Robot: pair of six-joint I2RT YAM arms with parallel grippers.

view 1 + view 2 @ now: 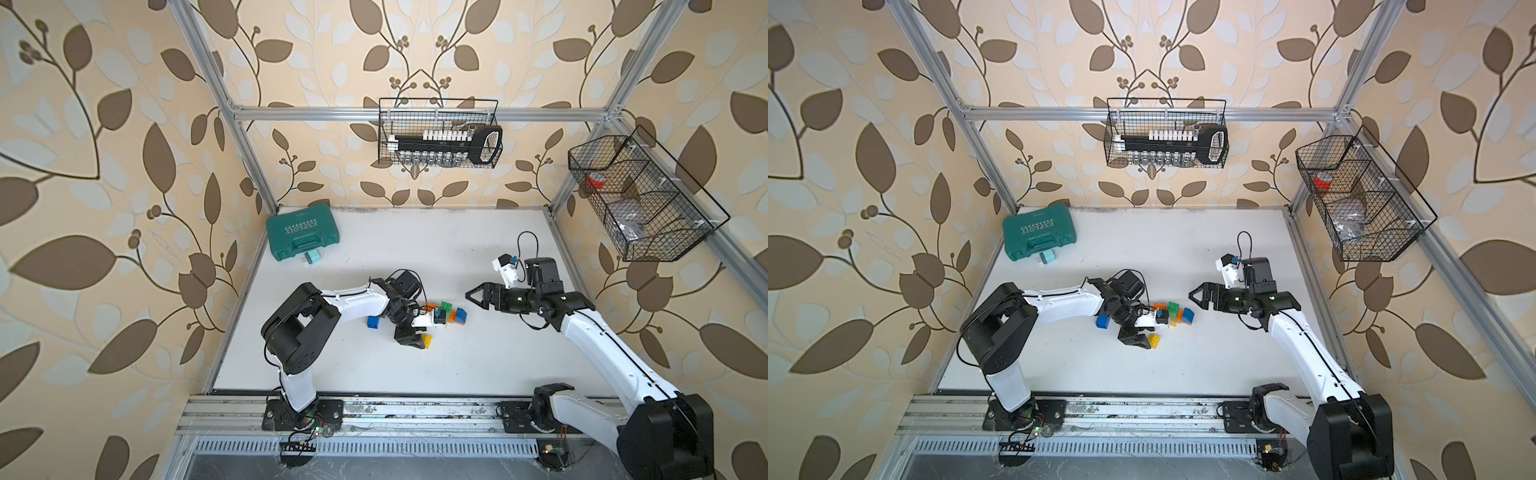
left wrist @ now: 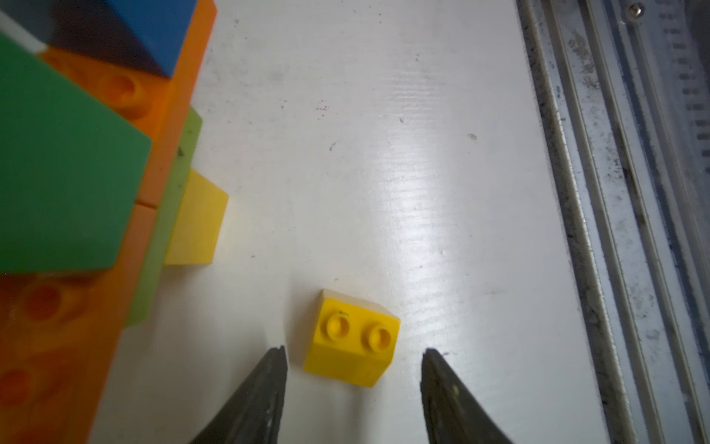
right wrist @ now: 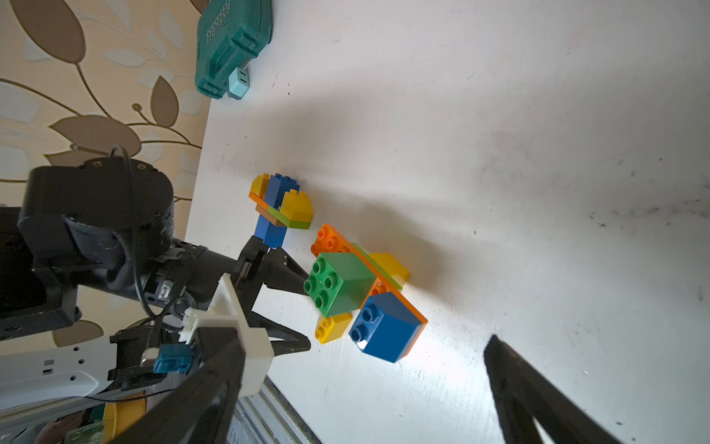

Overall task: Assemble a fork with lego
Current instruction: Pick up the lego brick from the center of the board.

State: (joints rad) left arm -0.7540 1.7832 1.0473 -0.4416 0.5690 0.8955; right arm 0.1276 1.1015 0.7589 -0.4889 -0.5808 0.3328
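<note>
Your lego point(image 1: 451, 313) lies near the middle of the worktop point(image 1: 415, 249), between the two arms, and part of it is already joined. The near clump point(image 3: 345, 284) is an orange plate carrying a green brick and a blue brick, with a lime plate and a yellow brick under it. Beyond it the right wrist view shows a blue-stemmed piece point(image 3: 278, 203) with a crossbar of thin plates and two yellow slopes, which I judge the closest thing to a fork so far. A loose yellow brick point(image 2: 351, 338) with two studs sits alone just beside the near clump, toward the front rail point(image 2: 634, 192). So I'd put you mid-build: joining that brick, and probably the two pieces, is left. Your left pincer point(image 2: 355, 353) is spread around the loose brick with a gap on each side, gripping nothing yet. Your right pincer point(image 1: 473, 298) is spread wide and empty, hovering apart from the bricks on their other side. Watch the near clump: it sits close to one finger of the left pincer and could be nudged. From above, the left arm hides most of the blue-stemmed piece. The teal tool case point(image 1: 301, 232), a small pale plug point(image 1: 311, 258) against it, sits in the far corner, and two wire baskets point(image 1: 440, 133) hang on the walls.
</note>
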